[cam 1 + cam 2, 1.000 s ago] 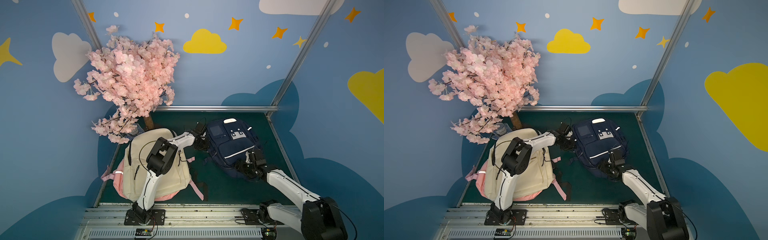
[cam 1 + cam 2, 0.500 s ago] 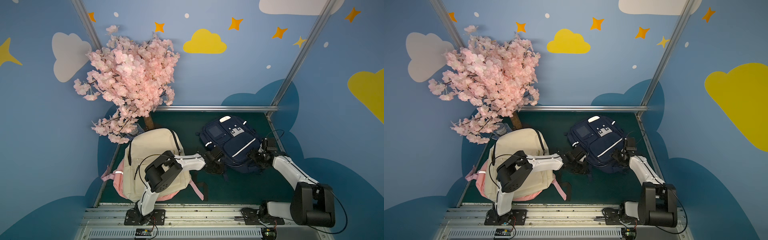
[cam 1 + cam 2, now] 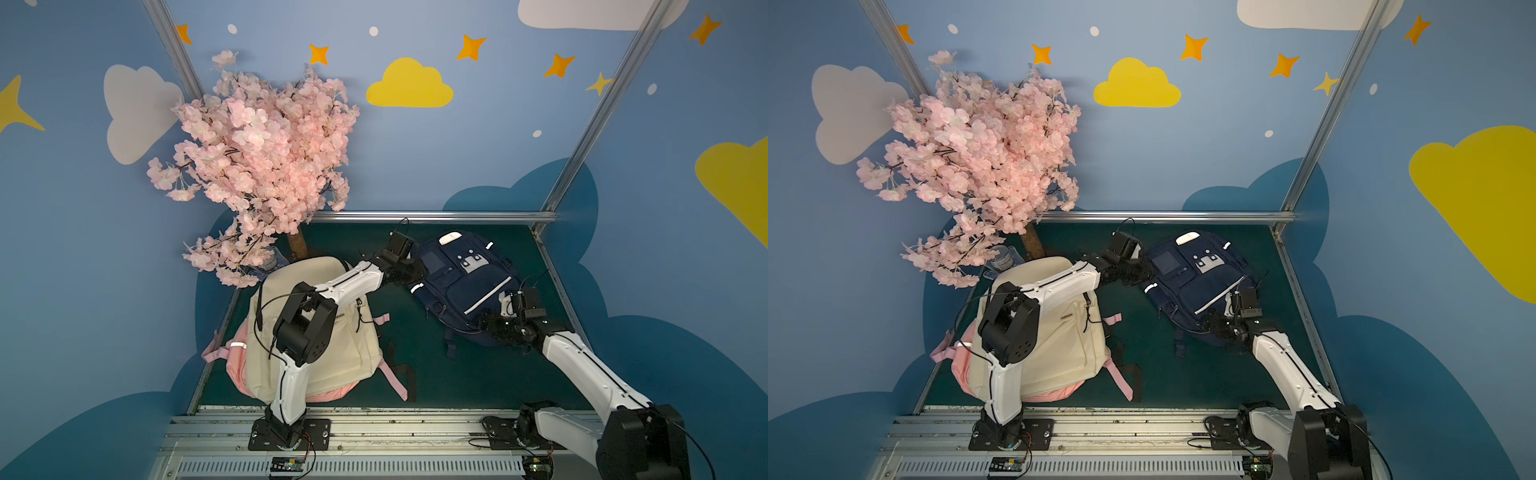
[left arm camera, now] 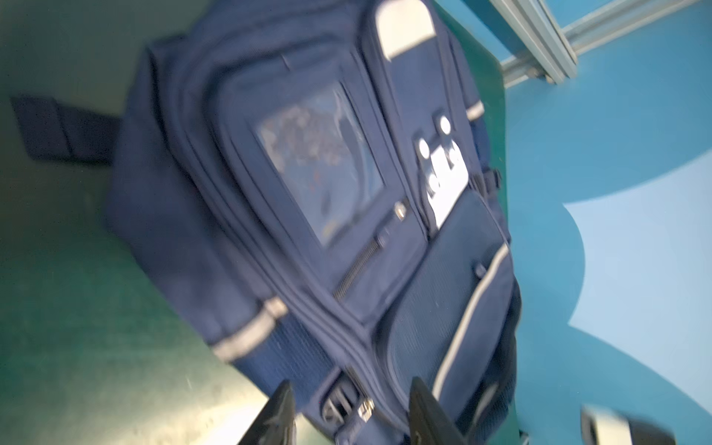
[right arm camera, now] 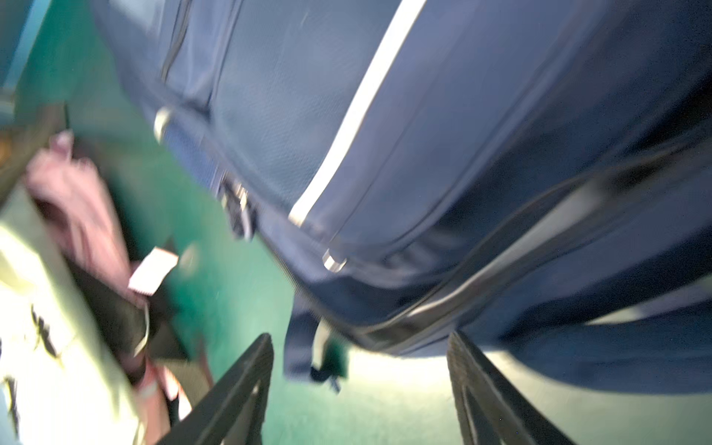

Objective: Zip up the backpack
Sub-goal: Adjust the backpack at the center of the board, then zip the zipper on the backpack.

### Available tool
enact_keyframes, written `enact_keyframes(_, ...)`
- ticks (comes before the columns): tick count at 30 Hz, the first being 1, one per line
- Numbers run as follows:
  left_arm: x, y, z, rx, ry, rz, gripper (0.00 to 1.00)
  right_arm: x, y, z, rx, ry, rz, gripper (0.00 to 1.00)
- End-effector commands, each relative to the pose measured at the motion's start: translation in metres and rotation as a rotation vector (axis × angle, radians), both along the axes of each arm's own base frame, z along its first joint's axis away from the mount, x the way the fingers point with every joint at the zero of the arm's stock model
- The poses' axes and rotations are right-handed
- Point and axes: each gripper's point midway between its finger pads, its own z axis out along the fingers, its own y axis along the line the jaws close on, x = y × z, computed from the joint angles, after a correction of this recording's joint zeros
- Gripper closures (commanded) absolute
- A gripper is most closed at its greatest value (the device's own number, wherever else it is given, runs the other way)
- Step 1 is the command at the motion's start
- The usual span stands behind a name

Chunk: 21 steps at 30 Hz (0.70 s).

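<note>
I see the navy backpack [image 3: 461, 282] lying flat on the green mat [image 3: 419, 374], toward the far right corner, well apart from the cream backpack [image 3: 332, 357]. My left gripper [image 4: 352, 408] is at its left edge, jaws parted in the air above it, around nothing. My right gripper [image 5: 358, 337] is at the near corner, spread wide and holding nothing.
</note>
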Motion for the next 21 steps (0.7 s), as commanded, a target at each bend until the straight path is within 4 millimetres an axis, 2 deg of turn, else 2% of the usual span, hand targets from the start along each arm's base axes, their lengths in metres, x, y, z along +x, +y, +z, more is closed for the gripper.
enact_keyframes(1, 0.004, 0.006, -0.031, 0.060, 0.085, 0.002, 0.49, -0.003, 0.021, 0.008, 0.056, -0.030, 0.040, 0.28)
enact_keyframes(6, 0.018, 0.009, -0.056, 0.122, 0.136, 0.037, 0.47, -0.011, 0.053, 0.006, 0.082, -0.035, 0.131, 0.30)
enact_keyframes(12, 0.028, 0.003, -0.075, 0.126, 0.140, 0.040, 0.46, -0.012, 0.084, -0.002, 0.088, -0.035, 0.212, 0.32)
enact_keyframes(16, 0.034, -0.004, -0.079, 0.119, 0.123, 0.032, 0.54, -0.008, 0.094, -0.007, 0.103, -0.023, 0.233, 0.36)
enact_keyframes(21, 0.038, -0.008, -0.084, 0.131, 0.108, 0.027, 0.73, -0.001, 0.092, -0.010, 0.084, -0.014, 0.223, 0.41)
